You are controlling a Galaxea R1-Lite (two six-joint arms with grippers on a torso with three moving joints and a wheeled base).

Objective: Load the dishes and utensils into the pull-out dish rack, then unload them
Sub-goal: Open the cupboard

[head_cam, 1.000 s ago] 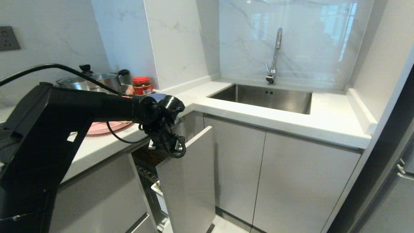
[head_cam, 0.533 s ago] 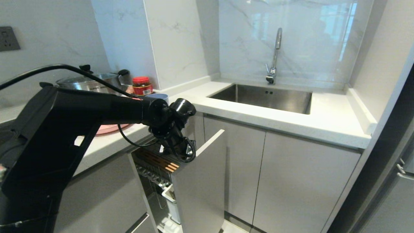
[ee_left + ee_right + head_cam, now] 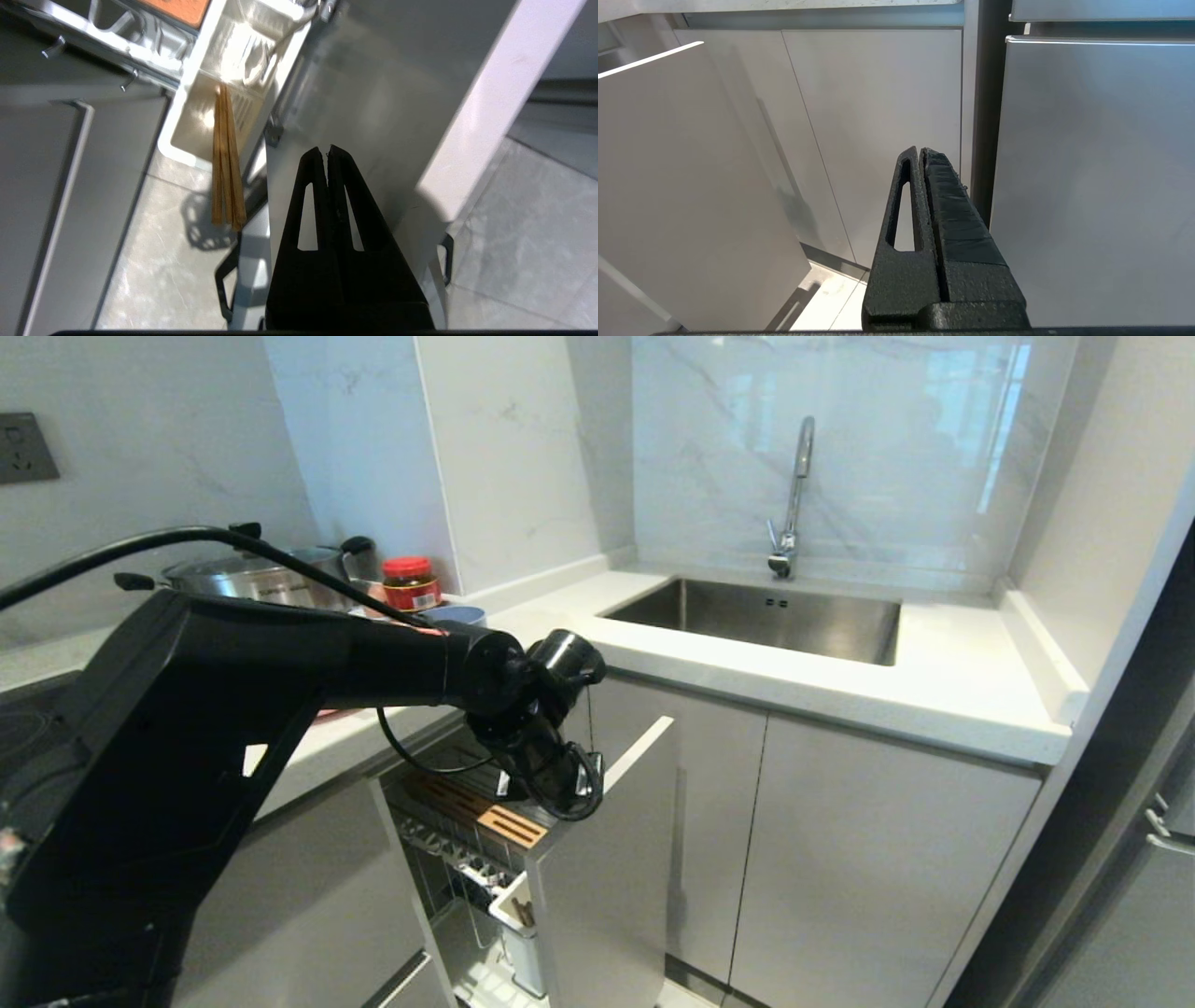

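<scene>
- Head view: the left claw point(image 3: 560, 791) is closed with nothing in it and sits just behind the top edge of the white panel point(image 3: 607, 887) of the rack point(image 3: 467, 859), which is pulled out from under the table point(image 3: 840, 695).
- The wooden board point(image 3: 485, 812) lies at 9 o'clock from the claw; below it, at 6 o'clock, a white cup point(image 3: 513, 910) holds the chopsticks point(image 3: 525, 913).
- On the table, at 10 o'clock from the claw, the blue bowl point(image 3: 457, 613) shows behind the arm; the plate is mostly hidden by the arm.
- Left wrist view: the claw point(image 3: 325, 151) has its fingers point(image 3: 310, 186) pressed together, against the inner face of the panel point(image 3: 373, 107). The chopsticks point(image 3: 225, 177) stand in the cup point(image 3: 210, 116).
- Right wrist view: the right claw point(image 3: 920, 151) is closed and empty, hanging before the cabinet doors point(image 3: 878, 130), well apart from the rack.
</scene>
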